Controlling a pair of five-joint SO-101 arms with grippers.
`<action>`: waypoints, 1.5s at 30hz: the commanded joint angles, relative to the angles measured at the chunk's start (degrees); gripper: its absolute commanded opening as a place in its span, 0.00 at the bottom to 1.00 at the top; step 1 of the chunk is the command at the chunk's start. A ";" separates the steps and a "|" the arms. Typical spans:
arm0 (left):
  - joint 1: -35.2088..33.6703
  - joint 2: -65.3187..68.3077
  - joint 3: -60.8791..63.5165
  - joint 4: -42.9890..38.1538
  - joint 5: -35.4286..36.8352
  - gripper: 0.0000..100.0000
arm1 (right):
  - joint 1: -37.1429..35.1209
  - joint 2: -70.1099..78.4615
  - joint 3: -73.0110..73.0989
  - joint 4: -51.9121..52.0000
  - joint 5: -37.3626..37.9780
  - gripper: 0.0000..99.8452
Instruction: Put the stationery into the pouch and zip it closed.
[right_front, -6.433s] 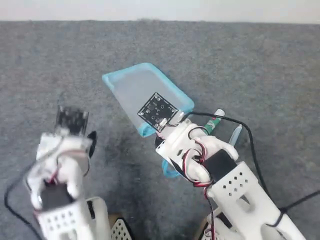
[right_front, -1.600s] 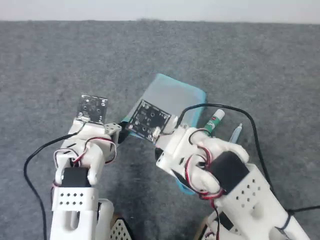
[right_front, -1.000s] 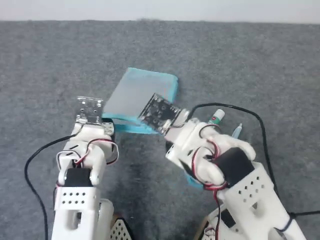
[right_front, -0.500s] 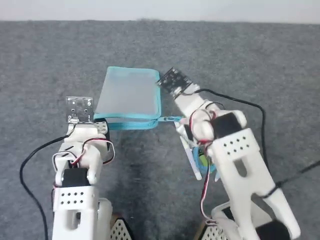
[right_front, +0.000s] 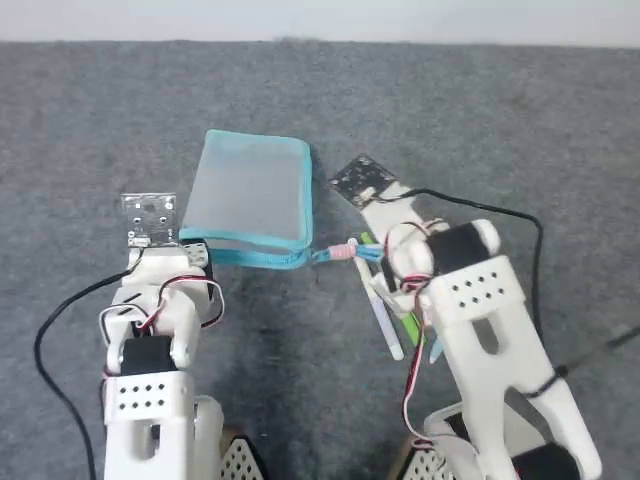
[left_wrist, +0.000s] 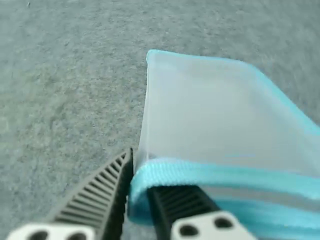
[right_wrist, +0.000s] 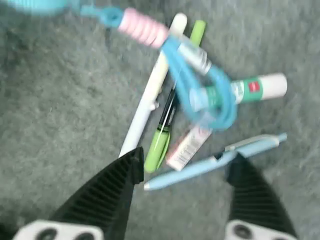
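Note:
The translucent pouch (right_front: 255, 195) with teal trim lies flat on the grey carpet. My left gripper (left_wrist: 140, 200) is shut on its near teal corner (right_front: 200, 245). A pink zipper pull (right_front: 345, 250) with a blue loop strap (right_wrist: 200, 85) trails off the pouch's other near corner onto the stationery. My right gripper (right_wrist: 186, 162) hangs open above that pile, holding nothing. The pile holds a white pen (right_wrist: 150, 95), a green highlighter (right_wrist: 167, 120), a green-and-white glue stick (right_wrist: 250, 90), a light blue pen (right_wrist: 225, 155) and a small pink-and-white piece (right_wrist: 187, 147). The white pen (right_front: 385, 320) pokes out beside the right arm.
Grey carpet (right_front: 480, 130) spreads out on all sides, with a pale wall along the far edge. A black cable (right_front: 525, 225) loops beside the right arm, another (right_front: 50, 340) beside the left. Both arm bases stand at the near edge.
The pouch has turned and slid left, and my left gripper came in and closed on its corner. My right gripper drew the zipper pull rightward, let it go and now sits over the pens.

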 joint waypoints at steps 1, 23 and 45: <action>-0.62 -1.49 -3.65 -2.29 0.18 0.01 | 8.57 -4.62 1.41 1.98 -0.79 0.25; -4.66 -1.49 -4.79 -2.29 0.62 0.01 | 20.88 19.47 14.33 -20.97 -17.49 0.22; -4.57 -1.49 -4.70 -2.11 0.62 0.01 | 30.55 29.23 -6.59 -22.55 -10.99 0.01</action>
